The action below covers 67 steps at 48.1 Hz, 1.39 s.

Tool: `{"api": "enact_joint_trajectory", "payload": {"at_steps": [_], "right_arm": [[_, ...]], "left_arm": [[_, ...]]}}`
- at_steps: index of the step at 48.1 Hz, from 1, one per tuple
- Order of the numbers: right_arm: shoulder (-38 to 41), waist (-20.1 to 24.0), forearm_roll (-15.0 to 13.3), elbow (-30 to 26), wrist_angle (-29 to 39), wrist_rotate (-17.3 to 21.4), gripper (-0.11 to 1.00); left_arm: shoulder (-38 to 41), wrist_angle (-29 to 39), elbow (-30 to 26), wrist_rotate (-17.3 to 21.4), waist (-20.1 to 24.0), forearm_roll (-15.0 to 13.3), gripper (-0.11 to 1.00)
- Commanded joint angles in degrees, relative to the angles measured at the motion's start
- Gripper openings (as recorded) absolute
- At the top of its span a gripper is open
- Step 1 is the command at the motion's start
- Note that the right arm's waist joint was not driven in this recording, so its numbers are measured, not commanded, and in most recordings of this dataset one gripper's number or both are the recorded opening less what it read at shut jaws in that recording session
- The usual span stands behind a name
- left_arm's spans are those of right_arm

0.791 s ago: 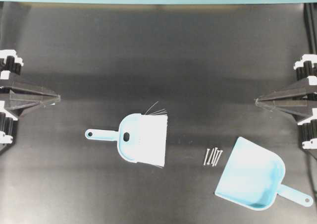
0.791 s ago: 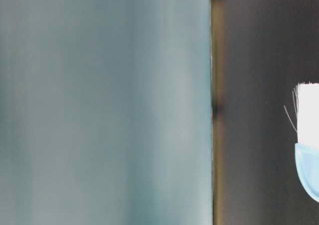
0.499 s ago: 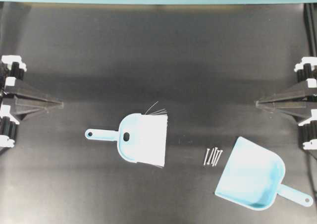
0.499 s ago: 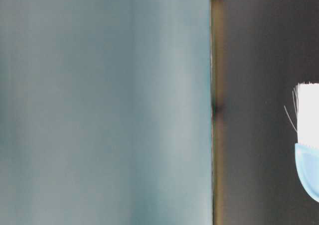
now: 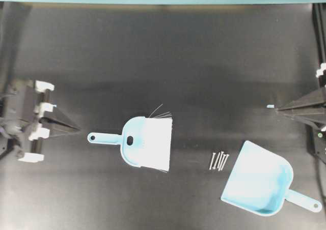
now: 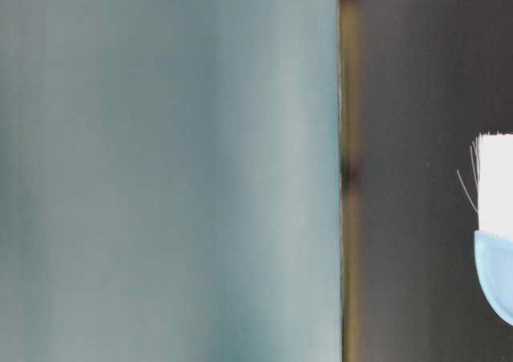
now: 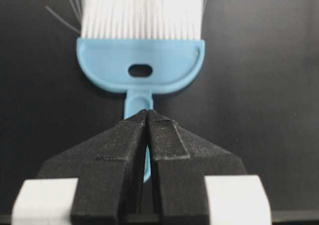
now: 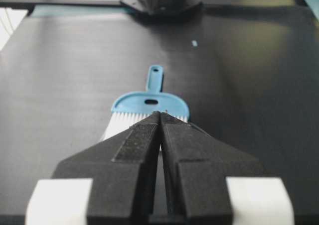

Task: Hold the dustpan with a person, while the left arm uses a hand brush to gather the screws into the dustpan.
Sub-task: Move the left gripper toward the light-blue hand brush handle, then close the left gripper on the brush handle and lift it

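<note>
Brush (image 5: 145,142) lies flat mid-surface, handle pointing left, bristles right, untouched. Screws (image 5: 219,160) sit in a tight bunch right of it, just beside the dustpan (image 5: 259,184) mouth; dustpan near right, handle toward the near-right corner. No person's hand in view. Left gripper (image 5: 76,130) sits just left of the handle tip, jaws closed, empty. Right gripper (image 5: 270,107) far right, jaws closed, empty. Step looks like the approach to grasp the brush. Next move probably needs the left jaws opened, lowered around the handle, then closed.
</note>
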Motion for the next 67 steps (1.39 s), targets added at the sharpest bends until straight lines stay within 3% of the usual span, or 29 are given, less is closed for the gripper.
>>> {"api": "enact_joint_trajectory", "payload": {"at_steps": [1, 10, 13, 22, 27, 41, 58, 62, 67], "right_arm": [[-1.14, 0.0, 0.09, 0.44, -0.09, -0.18, 0.0], [-2.99, 0.09, 0.18, 2.29, 0.44, 0.7, 0.0], [-3.25, 0.09, 0.18, 2.55, 0.62, 0.79, 0.0], [-4.39, 0.0, 0.18, 3.34, 1.14, 0.79, 0.0], [-5.63, 0.09, 0.18, 4.04, 1.67, 0.79, 0.0], [-8.79, 0.09, 0.09, 5.71, 2.81, 0.26, 0.0], [-9.84, 0.09, 0.18, 6.06, 7.12, 0.09, 0.0], [-9.93, 0.0, 0.18, 6.24, 8.35, 0.09, 0.0], [-9.93, 0.0, 0.09, 6.68, 10.63, -0.18, 0.0]], "left_arm": [[4.39, -3.52, -0.7, -0.18, 0.0, 0.26, 0.0], [11.07, -15.03, 0.97, -0.18, 1.05, 0.26, 0.04], [13.36, -19.51, 1.76, -0.18, 1.67, 0.26, 0.17], [23.73, -31.99, 3.43, -0.18, 2.72, 0.26, 0.73], [29.79, -37.71, 2.29, -0.18, 2.72, 0.26, 0.88], [43.24, -39.81, -3.08, -0.62, 2.64, 0.26, 0.87], [46.58, -37.27, -4.75, -1.49, 2.55, 0.26, 0.85], [46.58, -33.57, -5.45, -1.93, 2.55, 0.26, 0.78], [46.41, -30.23, -6.24, -2.02, 2.11, 0.26, 0.55]]}}
